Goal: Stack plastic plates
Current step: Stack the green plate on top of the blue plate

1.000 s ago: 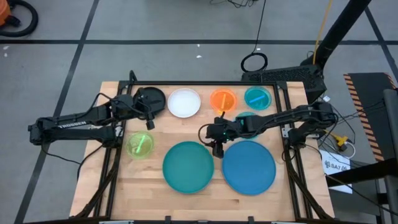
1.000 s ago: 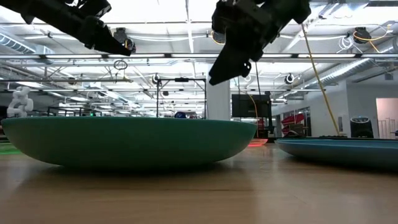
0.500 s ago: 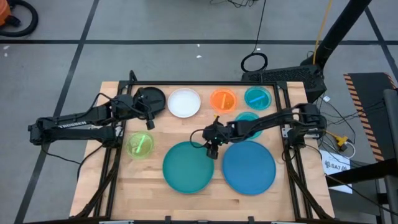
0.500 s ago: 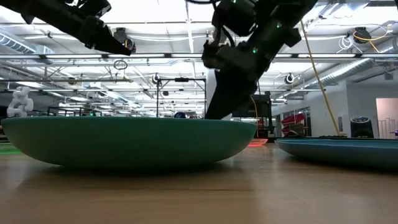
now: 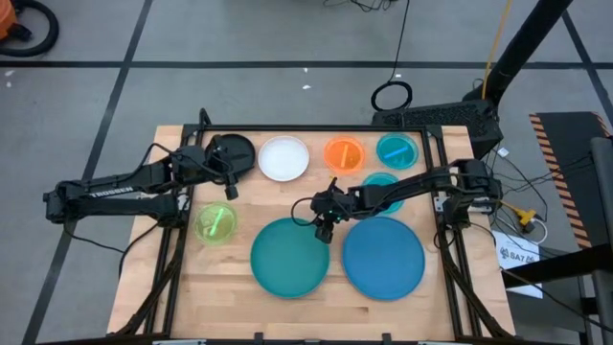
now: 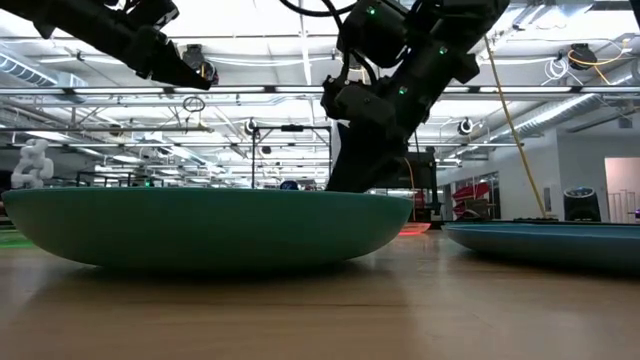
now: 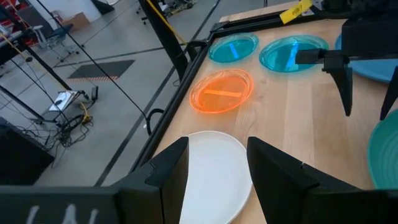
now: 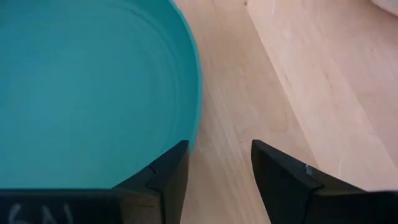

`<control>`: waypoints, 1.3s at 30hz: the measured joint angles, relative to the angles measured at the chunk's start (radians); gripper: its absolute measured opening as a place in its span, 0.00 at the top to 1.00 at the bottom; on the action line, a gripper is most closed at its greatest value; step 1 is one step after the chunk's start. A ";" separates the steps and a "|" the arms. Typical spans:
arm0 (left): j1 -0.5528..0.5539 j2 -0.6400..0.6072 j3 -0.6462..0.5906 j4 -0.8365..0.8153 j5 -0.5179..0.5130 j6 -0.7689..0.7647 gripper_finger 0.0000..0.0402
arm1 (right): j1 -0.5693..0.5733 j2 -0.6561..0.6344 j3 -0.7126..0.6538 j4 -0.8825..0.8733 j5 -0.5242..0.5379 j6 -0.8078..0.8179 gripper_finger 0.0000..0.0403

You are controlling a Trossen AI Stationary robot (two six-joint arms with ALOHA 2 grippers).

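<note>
The large teal plate (image 5: 289, 256) and the large blue plate (image 5: 383, 257) lie side by side near the table's front. Along the far edge lie the black (image 5: 231, 151), white (image 5: 283, 158), orange (image 5: 344, 153) and cyan (image 5: 397, 149) plates. A second cyan plate (image 5: 381, 182) lies partly under my right arm, and the lime green plate (image 5: 215, 223) is at the left. My right gripper (image 5: 323, 233) is open, low at the teal plate's far right rim (image 8: 194, 118). One finger (image 8: 166, 173) is over the rim, the other over the wood. My left gripper (image 7: 217, 177) hangs open by the black plate. My right gripper slants down from the table's right at the teal plate's far right rim (image 8: 191, 140), one finger inside the rim line and one outside. Whether a finger touches the plate I cannot tell. The plate lies flat on the table.
A black frame (image 5: 316, 129) runs along the table's far edge and sides. Bare wood (image 5: 278, 201) lies between the far row of plates and the two large plates. A narrow strip of wood (image 8: 242, 106) separates the teal plate from the blue one.
My right gripper has come down and moved slightly toward the table's left, from above the gap between the two large plates to the teal plate's far right rim, rolling a little. It has stayed open. No plate has moved.
</note>
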 joint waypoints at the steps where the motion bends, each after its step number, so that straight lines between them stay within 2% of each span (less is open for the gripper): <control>1: 0.000 0.000 0.000 0.000 0.000 0.000 0.58 | 0.000 0.006 0.000 0.006 0.000 0.001 0.59; 31: 0.003 0.000 0.000 -0.008 0.000 0.000 0.58 | 0.009 0.036 0.000 0.074 -0.002 0.004 0.59; 39: 0.003 0.000 0.000 -0.008 0.000 0.000 0.58 | 0.013 0.115 -0.001 0.168 -0.031 0.003 0.59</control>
